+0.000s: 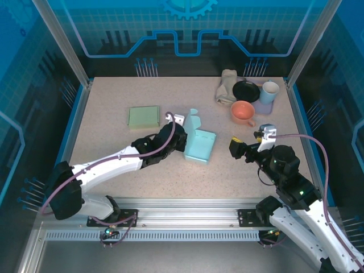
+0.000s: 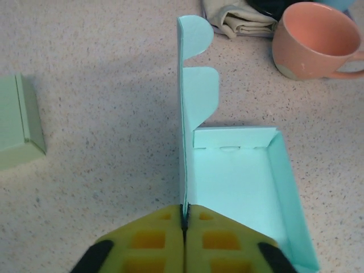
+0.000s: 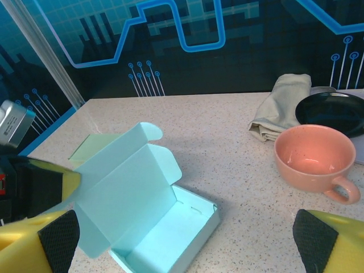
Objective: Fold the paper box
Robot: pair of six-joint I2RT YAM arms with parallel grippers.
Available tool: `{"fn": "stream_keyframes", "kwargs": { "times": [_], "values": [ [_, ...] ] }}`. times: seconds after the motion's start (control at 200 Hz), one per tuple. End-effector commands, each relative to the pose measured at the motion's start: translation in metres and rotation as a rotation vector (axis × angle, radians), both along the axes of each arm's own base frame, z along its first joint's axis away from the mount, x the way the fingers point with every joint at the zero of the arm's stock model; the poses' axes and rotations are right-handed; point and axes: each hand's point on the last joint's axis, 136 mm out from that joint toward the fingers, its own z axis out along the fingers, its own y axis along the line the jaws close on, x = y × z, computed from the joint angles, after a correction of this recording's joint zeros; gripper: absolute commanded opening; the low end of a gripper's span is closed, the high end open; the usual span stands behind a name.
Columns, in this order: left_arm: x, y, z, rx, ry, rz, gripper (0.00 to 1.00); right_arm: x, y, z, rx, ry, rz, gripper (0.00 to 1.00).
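The light blue paper box lies open on the table's middle, its tray flat and its lid standing upright along the left side. My left gripper is shut on the lid's near edge, its yellow fingers pressed together on the thin card. From above, this gripper meets the box from the left. My right gripper hovers open just right of the box, apart from it. Its wrist view looks over the box between wide-spread fingers.
A flat green box lies left of the blue one. At the back right stand a pink mug, a black plate, a folded cloth and a pale blue cup. Dark walls with a blue pattern stand at the table's back and sides.
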Motion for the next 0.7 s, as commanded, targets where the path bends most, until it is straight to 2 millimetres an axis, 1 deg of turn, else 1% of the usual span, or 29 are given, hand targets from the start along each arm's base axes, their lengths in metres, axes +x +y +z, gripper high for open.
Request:
{"fn": "stream_keyframes", "kwargs": {
  "times": [0.0, 0.085, 0.21, 0.315, 0.38, 0.43, 0.465, 0.515, 0.57, 0.65, 0.685, 0.695],
  "values": [
    [0.004, -0.012, 0.013, 0.107, -0.036, -0.107, 0.0, 0.0, 0.0, 0.005, 0.012, -0.012, 0.006, 1.0],
    [0.005, -0.022, 0.021, 0.194, -0.084, -0.22, 0.0, 0.002, 0.001, 0.003, 0.005, -0.009, 0.006, 1.0],
    [0.005, -0.036, 0.035, 0.356, -0.216, -0.442, 0.0, 0.009, 0.003, -0.005, -0.024, 0.007, 0.0, 1.0],
    [0.004, -0.044, 0.041, 0.387, -0.264, -0.61, 0.01, 0.015, 0.004, -0.004, -0.07, 0.019, -0.005, 1.0],
    [0.0, -0.05, 0.044, 0.36, -0.279, -0.743, 0.05, 0.02, 0.005, 0.003, -0.092, 0.016, -0.005, 1.0],
    [0.007, -0.049, 0.051, 0.338, -0.292, -0.776, 0.05, 0.024, 0.005, 0.01, -0.095, 0.012, -0.014, 1.0],
    [0.01, -0.049, 0.052, 0.325, -0.273, -0.802, 0.04, 0.027, 0.006, 0.015, -0.086, 0.011, -0.024, 1.0],
    [0.015, -0.049, 0.057, 0.323, -0.26, -0.821, 0.04, 0.032, 0.008, 0.019, -0.067, 0.015, -0.031, 1.0],
    [0.018, -0.051, 0.055, 0.329, -0.238, -0.846, 0.02, 0.039, 0.01, 0.026, -0.039, 0.012, -0.045, 1.0],
    [0.016, -0.052, 0.049, 0.335, -0.22, -0.893, 0.0, 0.049, 0.015, 0.035, -0.009, 0.004, -0.055, 1.0],
    [0.015, -0.052, 0.048, 0.327, -0.217, -0.909, 0.0, 0.054, 0.018, 0.031, -0.01, 0.017, -0.058, 1.0],
    [0.015, -0.052, 0.047, 0.324, -0.215, -0.912, 0.0, 0.055, 0.018, 0.041, 0.001, 0.001, -0.058, 1.0]
  ]
}}
